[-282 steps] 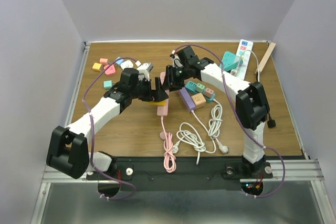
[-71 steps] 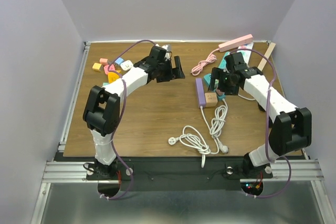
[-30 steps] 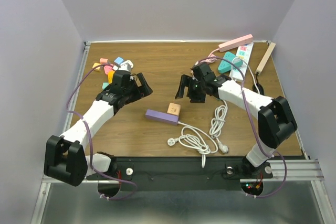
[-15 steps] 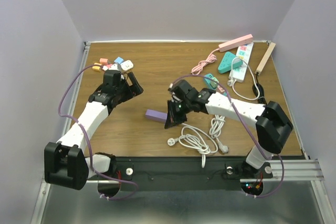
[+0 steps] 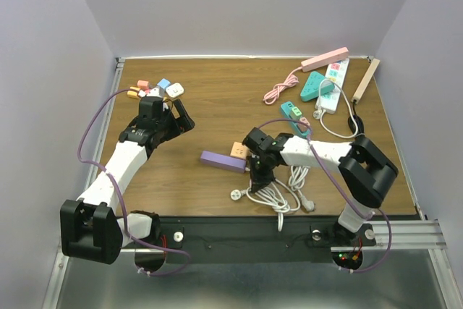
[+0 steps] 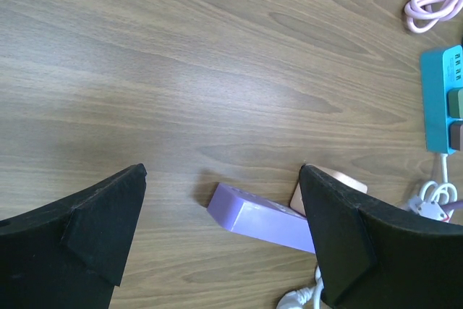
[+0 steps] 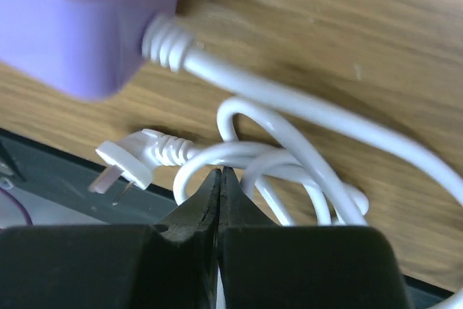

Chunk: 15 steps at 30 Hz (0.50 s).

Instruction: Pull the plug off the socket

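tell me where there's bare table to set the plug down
Widest bare wood: far centre, between the left gripper and the pink cord. Also near left, beside the purple strip. Crowded: far-left adapters, far-right strips, the white cable near right.

Left gripper (image 6: 224,233) jaws spread wide; right gripper (image 7: 219,197) jaws pressed together, arm folded inward.

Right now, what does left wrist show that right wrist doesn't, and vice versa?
Only left wrist: the teal power strip, the coiled pink cable, and the left end effector, open. Only right wrist: the loose white plug's bare prongs, the strain relief, and the right end effector, shut. Both: the purple power strip, its white cord and the wood table. The tan plug is clear in left wrist, a blurred sliver in right wrist.
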Motion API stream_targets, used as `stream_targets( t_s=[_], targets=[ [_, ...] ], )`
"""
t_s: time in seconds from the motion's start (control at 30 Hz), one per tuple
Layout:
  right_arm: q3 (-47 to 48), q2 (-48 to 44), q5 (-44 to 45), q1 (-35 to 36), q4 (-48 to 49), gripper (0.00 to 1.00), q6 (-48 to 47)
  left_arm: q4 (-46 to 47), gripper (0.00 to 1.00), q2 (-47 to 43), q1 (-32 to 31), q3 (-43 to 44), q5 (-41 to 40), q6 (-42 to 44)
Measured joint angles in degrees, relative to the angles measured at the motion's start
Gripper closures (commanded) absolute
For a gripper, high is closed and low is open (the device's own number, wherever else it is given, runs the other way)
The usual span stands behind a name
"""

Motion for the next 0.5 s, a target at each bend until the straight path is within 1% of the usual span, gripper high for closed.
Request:
stream_targets(
  t_s=[0.07, 0.23, 0.33, 0.5],
  targets=[
    [2.69, 3.15, 1.84, -0.02, -0.76, 1.00, -0.31, -0.07, 0.01, 0.00, 0.00, 0.00, 0.17, 0.04],
    [11.78, 11.65, 2.54, 0.02, -2.12, 1.00, -1.44, -0.37, 0.01, 0.00, 0.11, 0.00, 0.52, 0.26],
    [16.28, 14.47, 3.74, -0.48, -2.03, 0.99, -2.23, -0.76, 0.01, 0.00, 0.31, 0.00, 0.55, 0.37],
    [25.22, 19.80, 6.08, -3.63, -2.08, 1.00, -5.70, -0.96, 0.01, 0.00, 0.39, 0.00, 0.76, 0.48]
  ],
)
